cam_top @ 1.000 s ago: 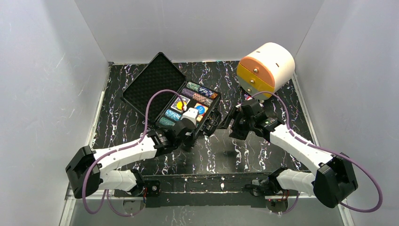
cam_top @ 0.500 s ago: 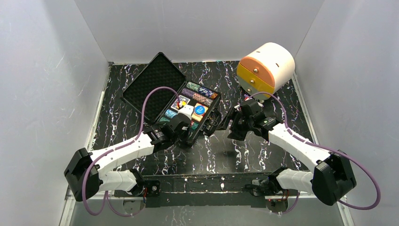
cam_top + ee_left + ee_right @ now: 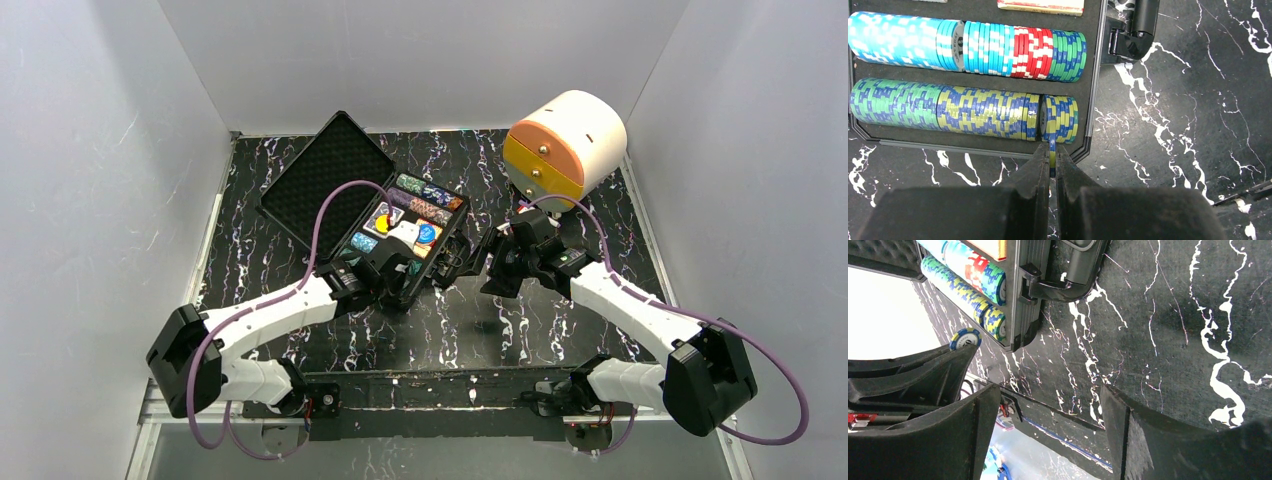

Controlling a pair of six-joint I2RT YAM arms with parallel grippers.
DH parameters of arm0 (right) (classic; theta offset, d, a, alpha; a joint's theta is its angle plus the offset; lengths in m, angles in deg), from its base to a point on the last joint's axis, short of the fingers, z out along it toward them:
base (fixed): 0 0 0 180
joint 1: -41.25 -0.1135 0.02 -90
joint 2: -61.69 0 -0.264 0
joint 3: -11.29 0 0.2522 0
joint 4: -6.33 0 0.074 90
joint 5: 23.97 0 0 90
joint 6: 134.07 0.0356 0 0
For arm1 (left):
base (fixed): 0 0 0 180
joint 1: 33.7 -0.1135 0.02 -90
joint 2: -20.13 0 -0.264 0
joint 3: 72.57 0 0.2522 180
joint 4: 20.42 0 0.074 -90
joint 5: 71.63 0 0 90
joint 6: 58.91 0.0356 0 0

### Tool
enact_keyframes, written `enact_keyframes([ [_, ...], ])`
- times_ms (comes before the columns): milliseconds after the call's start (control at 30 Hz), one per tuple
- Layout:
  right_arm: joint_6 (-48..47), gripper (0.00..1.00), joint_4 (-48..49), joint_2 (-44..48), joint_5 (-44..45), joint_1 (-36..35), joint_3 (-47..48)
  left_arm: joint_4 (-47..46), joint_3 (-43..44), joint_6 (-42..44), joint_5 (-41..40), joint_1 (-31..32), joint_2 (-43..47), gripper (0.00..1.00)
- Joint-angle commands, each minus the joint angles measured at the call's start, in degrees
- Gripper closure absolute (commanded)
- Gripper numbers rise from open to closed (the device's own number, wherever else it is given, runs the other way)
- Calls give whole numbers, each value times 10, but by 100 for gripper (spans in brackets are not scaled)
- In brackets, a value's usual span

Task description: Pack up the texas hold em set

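Note:
The black case (image 3: 445,262) of the texas hold em set lies open on the table, its foam lid (image 3: 325,180) laid back to the far left. The left wrist view shows two chip rows in it: a turquoise, red and green row (image 3: 968,47) and a green and yellow row (image 3: 963,110). My left gripper (image 3: 1051,152) is shut on a yellow-and-blue chip (image 3: 1052,150), held edge-on at the right end of the near row. The chip (image 3: 965,338) also shows in the right wrist view. My right gripper (image 3: 1048,390) hangs open and empty beside the case handle (image 3: 1080,270).
A cream-and-orange round drawer box (image 3: 565,145) stands at the back right, close behind the right arm. A card deck (image 3: 1040,6) lies in the case beyond the chip rows. Grey walls close the table in on three sides.
My left gripper has moved only a little at the near edge of the case, still holding the chip. The right arm has hardly moved.

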Motion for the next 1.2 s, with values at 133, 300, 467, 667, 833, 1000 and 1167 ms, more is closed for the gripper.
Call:
enact_keyframes([
  [133,-8,19,21,1,-11,2,-3,15,24,14,-30,-3,-11,100],
  [300,-10,19,25,0,-20,1,-7,10,22,12,-34,-2,-17,100],
  [467,-10,20,28,-1,-22,1,-8,7,22,15,-37,-3,-27,100],
  [667,-10,19,28,2,-24,1,-10,4,22,15,-44,-3,-35,100],
  [833,-10,19,28,2,-25,2,-11,3,24,14,-44,-3,-37,94],
  [1000,-3,19,31,1,-27,1,-10,2,28,14,-42,-3,-37,80],
  [1167,-5,19,32,-2,-30,2,-10,4,35,15,-41,-3,-30,72],
])
